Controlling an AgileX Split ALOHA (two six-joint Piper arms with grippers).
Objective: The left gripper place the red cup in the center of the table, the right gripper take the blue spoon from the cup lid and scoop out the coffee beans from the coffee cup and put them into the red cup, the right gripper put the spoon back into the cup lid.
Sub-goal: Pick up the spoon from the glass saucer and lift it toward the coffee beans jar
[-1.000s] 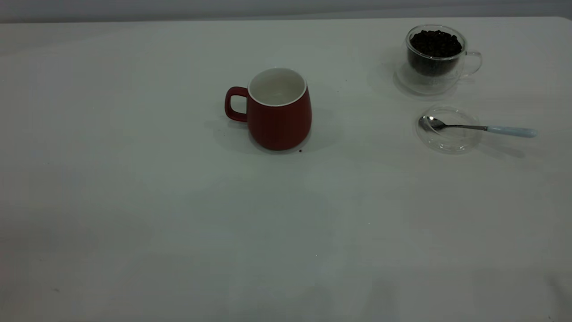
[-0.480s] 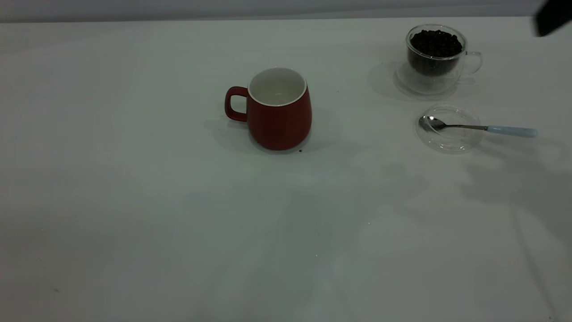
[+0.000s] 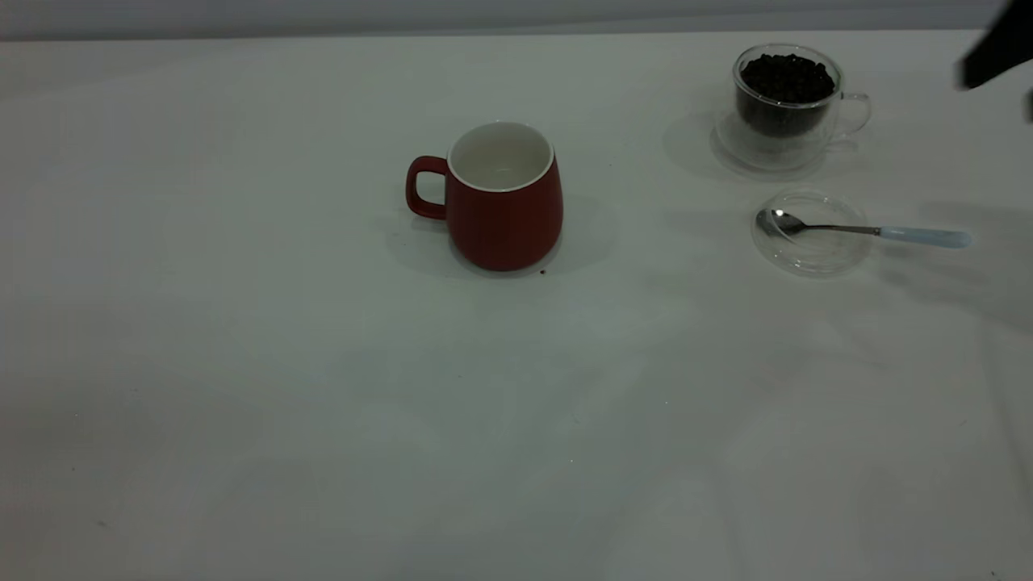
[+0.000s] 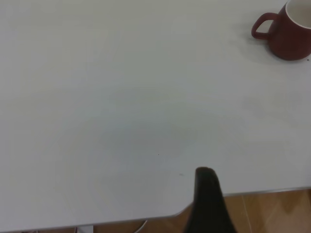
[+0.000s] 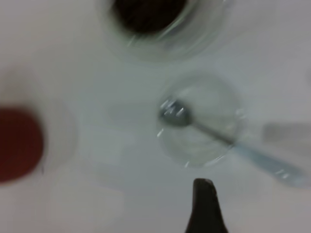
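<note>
The right gripper (image 3: 994, 56), finger state unclear, has swung in above the blue spoon (image 3: 863, 230) on the cup lid (image 3: 809, 257), red cup (image 3: 502, 202) already centred.

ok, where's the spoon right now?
In the exterior view the blue spoon lies at the table's right side, bowl resting in the clear cup lid, handle pointing right, just in front of the coffee cup.

White table (image 3: 242, 363) with red cup (image 3: 502, 202), glass coffee cup (image 3: 787, 101), clear cup lid (image 3: 809, 242).
</note>
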